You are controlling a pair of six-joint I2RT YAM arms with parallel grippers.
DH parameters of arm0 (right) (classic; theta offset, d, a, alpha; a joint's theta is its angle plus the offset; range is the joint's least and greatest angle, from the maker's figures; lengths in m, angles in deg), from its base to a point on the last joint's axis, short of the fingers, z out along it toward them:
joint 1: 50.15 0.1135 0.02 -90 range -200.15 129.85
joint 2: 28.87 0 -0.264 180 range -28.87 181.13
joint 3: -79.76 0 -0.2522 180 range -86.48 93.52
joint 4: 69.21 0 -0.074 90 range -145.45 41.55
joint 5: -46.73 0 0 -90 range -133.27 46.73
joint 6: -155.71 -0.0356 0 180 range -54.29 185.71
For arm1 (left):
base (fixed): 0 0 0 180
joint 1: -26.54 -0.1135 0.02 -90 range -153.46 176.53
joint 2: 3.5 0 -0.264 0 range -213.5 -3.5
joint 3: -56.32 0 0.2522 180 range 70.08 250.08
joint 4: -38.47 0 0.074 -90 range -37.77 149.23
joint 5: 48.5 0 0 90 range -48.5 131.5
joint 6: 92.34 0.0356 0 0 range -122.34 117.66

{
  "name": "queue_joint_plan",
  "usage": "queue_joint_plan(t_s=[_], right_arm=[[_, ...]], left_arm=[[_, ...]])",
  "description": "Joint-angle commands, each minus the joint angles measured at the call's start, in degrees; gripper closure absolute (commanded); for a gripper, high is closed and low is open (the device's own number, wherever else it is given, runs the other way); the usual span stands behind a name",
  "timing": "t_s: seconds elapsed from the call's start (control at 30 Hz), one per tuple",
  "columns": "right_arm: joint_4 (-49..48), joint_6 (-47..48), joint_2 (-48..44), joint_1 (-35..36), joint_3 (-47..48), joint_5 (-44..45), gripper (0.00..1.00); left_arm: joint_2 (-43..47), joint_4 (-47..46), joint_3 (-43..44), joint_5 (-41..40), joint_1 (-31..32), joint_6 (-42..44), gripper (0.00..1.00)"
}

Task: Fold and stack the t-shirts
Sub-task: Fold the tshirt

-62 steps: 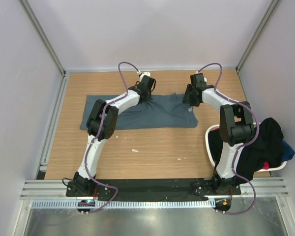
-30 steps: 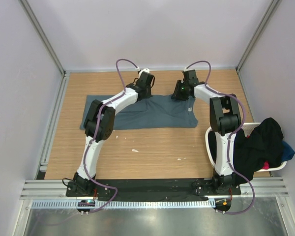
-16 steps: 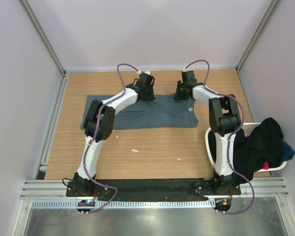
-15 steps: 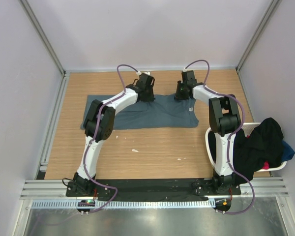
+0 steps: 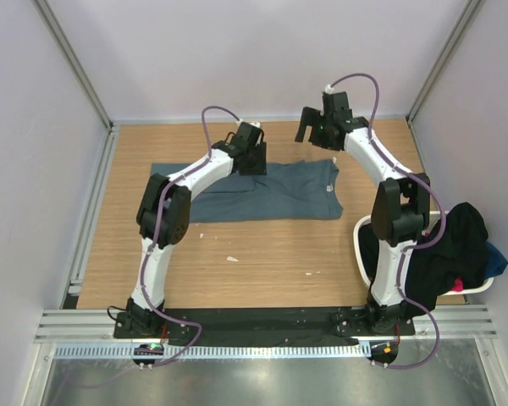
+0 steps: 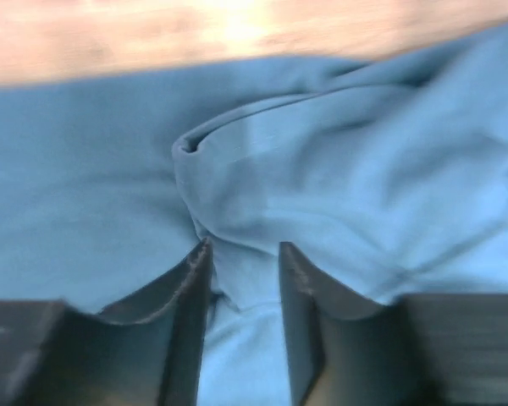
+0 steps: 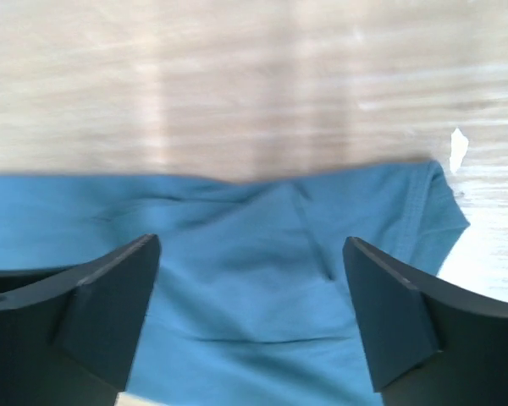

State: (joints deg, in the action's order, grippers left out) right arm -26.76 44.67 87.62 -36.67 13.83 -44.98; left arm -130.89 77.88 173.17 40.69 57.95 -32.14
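- The wooden table [image 5: 262, 254] fills the middle of the top view, with pale walls around it.
- The slate blue-grey t-shirt [image 5: 262, 196] lies spread across the upper middle of the table, long side running left to right. Its right half is rumpled, and its left end is flatter.
- The white laundry basket [image 5: 358, 241] sits at the right edge of the top view, beside the right arm's base. A heap of clothes [image 5: 453, 245] spills over it, mostly black, with a bit of blue and red at the far right.
- The left gripper [image 5: 251, 159] is lifting away just above the shirt's upper edge, a little left of centre in the top view. In the left wrist view, the left gripper [image 6: 244, 254] has its jaws partly open, letting go of a raised fold of the shirt [image 6: 339, 186]. A curled hem sits just above the fingertips.
- The right gripper [image 5: 306, 129] hangs above the table's upper edge, right of centre and clear of the cloth. In the right wrist view, the right gripper [image 7: 250, 247] has its jaws spread wide with nothing between them. The shirt [image 7: 262, 254] lies below, and bare wood fills the top of that frame.
- A small white scrap [image 5: 232, 259] lies on the bare wood below the shirt, and another white scrap [image 5: 311, 273] lies to its right.
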Motion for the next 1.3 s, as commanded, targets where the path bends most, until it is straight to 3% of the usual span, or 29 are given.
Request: queue_joint_plan(t_s=[0.0,0.03,0.13,0.27,0.4,0.5,0.73,1.03,1.27], right_arm=[[6.53,-3.38,-5.74,1.9,5.76,1.35,0.0],[7.25,-5.22,-6.01,3.39,5.68,1.45,0.0],[9.54,-8.13,-7.06,7.51,4.37,9.59,0.0],[9.55,-17.78,-8.64,11.73,-1.33,15.16,0.0],[7.35,-25.25,-8.38,13.94,-8.19,16.91,0.0],[6.91,-29.3,-6.72,14.91,-10.74,20.34,0.0],[4.62,-33.8,-1.62,14.91,-11.9,22.46,0.0],[3.92,-35.3,3.3,13.69,-12.33,22.12,0.01],[3.3,-32.14,8.22,11.93,-8.56,23.16,0.0]], left_arm=[[10.92,2.19,4.84,-1.9,-0.74,5.8,0.52],[13.9,3.17,4.58,-2.51,-1.09,7.29,0.39],[18.83,7.91,1.16,-3.22,-3.99,9.14,0.18],[26.74,12.67,-6.57,-6.03,-10.48,9.16,0.01],[28.69,13.28,-13.34,-3.23,-22.15,3.9,0.0],[25.72,14.16,-14.06,-2.26,-27.01,0.28,0.0],[14.47,18.2,-10.01,-6.64,-27.82,-5.69,0.0],[6.37,21.63,-8.52,-13.42,-27.82,-5.97,0.01],[9.79,21.29,-20.08,-15.53,-27.82,-10.62,0.01]])
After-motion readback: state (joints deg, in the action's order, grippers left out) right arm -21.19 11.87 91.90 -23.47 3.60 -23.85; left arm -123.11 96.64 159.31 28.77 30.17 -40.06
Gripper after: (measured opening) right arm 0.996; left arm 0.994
